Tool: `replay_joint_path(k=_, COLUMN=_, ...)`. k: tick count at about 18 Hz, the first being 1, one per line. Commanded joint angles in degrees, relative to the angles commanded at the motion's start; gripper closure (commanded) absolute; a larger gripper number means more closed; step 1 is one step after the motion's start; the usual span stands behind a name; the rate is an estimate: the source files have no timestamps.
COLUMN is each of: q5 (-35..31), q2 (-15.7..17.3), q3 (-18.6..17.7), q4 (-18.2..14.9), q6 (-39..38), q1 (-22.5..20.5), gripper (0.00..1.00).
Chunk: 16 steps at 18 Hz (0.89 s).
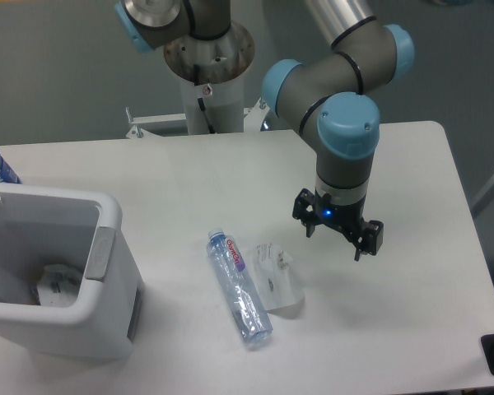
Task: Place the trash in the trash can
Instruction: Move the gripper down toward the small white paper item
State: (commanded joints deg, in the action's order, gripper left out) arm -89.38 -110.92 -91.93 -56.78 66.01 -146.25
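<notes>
The trash is a slim clear water bottle with a red-pink label near its cap, lying flat on the white table, and a crumpled clear-white wrapper with dark print touching its right side. Your gripper hangs to their right, clear of both, its fingers spread and holding nothing. The trash can stands at your left edge, partly cut off. Something pale lies inside it; you cannot make out what.
</notes>
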Motion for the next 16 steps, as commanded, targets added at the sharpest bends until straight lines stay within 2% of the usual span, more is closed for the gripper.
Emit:
replay_joint_path(k=9, q5=0.09, q2=-0.52, q3=-0.53, q4=0.44, q6=-0.09, q1=0.96, gripper=0.0)
replay_joint_path(k=11, q5=0.09, q2=-1.23, q3=-1.57, q4=3.06, q6=-0.26, q1=1.4, gripper=0.0)
replay_joint_path(k=14, q5=0.17, q2=-1.06, q3=-5.44, q4=8.25, q6=-4.11, q1=1.49, gripper=0.0)
replay_joint_path(k=16, q5=0.44, q2=-1.23, q3=-5.8, q4=8.53, q6=-9.03, q1=1.93, gripper=0.0)
